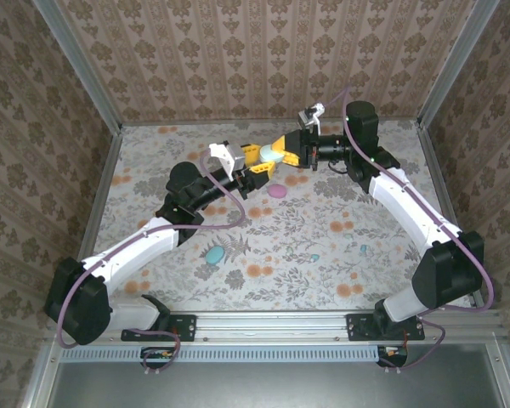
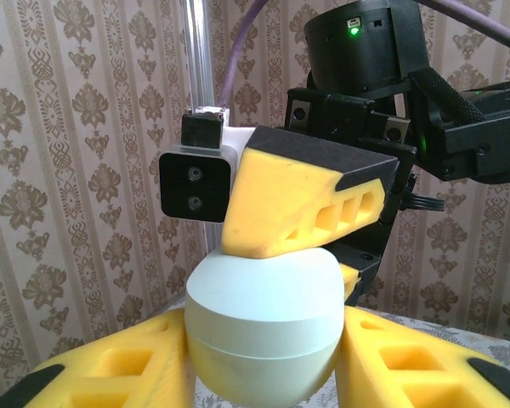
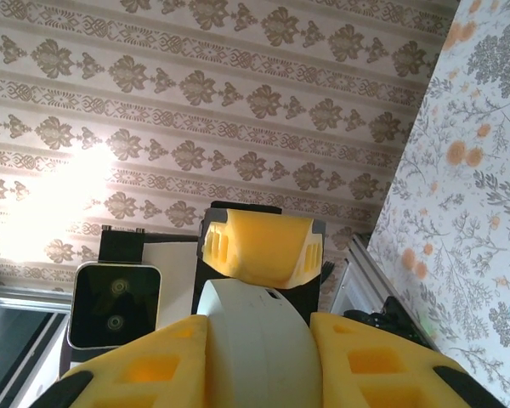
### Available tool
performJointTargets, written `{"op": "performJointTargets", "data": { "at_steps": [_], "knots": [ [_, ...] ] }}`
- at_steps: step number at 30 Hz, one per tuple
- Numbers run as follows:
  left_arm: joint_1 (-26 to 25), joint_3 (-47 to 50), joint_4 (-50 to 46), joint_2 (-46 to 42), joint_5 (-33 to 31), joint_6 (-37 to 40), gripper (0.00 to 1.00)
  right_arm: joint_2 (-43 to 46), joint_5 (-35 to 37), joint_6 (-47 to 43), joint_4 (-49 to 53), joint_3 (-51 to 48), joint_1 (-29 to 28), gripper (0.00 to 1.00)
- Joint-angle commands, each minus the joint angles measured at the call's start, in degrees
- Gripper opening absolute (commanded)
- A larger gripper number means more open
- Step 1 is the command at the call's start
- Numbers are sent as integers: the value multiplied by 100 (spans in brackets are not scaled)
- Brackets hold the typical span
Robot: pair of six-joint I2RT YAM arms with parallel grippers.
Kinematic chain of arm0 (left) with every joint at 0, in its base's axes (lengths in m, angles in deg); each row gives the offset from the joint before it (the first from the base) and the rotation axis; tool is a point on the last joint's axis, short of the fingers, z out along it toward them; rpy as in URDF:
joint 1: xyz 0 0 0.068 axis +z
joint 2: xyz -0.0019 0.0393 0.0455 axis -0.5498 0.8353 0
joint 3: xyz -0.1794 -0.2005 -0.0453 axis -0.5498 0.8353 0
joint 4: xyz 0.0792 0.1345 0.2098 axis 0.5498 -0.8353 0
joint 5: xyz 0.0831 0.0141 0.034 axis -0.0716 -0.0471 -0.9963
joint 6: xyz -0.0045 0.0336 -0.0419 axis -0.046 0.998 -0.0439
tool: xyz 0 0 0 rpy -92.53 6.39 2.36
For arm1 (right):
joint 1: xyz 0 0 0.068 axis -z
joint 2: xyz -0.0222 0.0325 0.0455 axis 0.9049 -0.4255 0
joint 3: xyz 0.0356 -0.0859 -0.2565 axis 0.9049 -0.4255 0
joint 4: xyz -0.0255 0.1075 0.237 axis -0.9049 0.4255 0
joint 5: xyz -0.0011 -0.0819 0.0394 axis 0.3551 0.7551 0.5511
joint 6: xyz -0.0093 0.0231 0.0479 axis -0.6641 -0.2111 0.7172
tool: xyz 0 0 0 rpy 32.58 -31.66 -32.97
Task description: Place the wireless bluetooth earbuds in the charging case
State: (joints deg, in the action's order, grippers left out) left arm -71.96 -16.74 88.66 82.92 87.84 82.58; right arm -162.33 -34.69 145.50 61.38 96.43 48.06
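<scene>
Teal case (image 1: 214,253): smooth oval shell lying alone on the flowered desk (image 1: 153,170) at 8 o'clock from its centre, untouched and well apart from both arms.

Left end effector (image 1: 259,164): raised over the desk at 12 o'clock, yellow fingers closed in on the charging case from either side.

Charging case (image 2: 263,331): pale mint-white egg, held off the desk between both end effectors. A seam circles its middle and the lid looks shut. Judged hard, glossy and light; its rounded flanks could squirt out of a pinch, so hold across the widest band, one arm below the seam and one above it.

Pink case (image 1: 278,192): on the desk just at 6 o'clock of the held case, under the meeting wrists.

Right end effector (image 1: 285,153): comes in from 2 o'clock, fingers clamped on the same charging case opposite the left pair.

Earbuds (image 1: 314,257): a tiny blue-green bud at 5 o'clock of centre, and a second earbud (image 1: 364,250) at 4 o'clock, both loose on the desk, well apart from the case. Judged very light, hard, rounded and slippery; likely to roll or flick away. Take each with a narrow opening across its fattest part, straight down.

In the way: both end effectors are occupied, the lid is unopened, the pink case sits below the work point, and the busy floral print hides small buds.
</scene>
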Motion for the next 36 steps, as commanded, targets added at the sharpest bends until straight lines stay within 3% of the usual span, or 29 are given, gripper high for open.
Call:
{"op": "performJointTargets", "data": {
  "at_steps": [1, 14, 36],
  "knots": [
    [-32, -163, -77, -105, 33, 25, 46, 223, -38, 289, -499, -100, 36, 19],
    [-32, -262, -46, -4, 150, -85, 55, 263, 70, 560, -858, -308, 26, 17],
    [-45, -412, 25, 136, 159, -238, 56, 263, 39, 623, -1071, -304, -48, 19]
  ]
}}
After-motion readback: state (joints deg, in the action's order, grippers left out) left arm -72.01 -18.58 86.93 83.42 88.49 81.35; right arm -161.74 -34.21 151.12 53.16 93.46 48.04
